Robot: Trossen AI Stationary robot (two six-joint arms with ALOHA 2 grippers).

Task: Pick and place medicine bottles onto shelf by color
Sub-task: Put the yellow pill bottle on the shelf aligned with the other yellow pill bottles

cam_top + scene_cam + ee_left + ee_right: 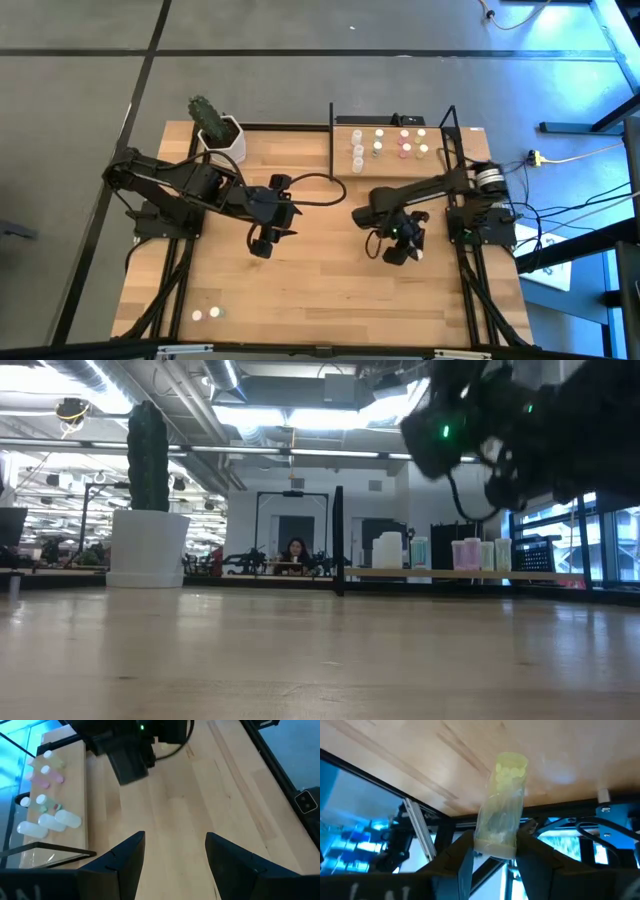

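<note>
Yellow, white-capped medicine bottle (501,805) clamped by cap end between jaws of right gripper (405,243), raised above table (320,280), short of shelf (340,158). Risk: narrow hold at bottle's cap end; tilt may let it slip or topple on release among bottles already on shelf. Left gripper (265,232) jaws open, empty, near shelf.

Overhead, table-level, two wrist cameras
</note>
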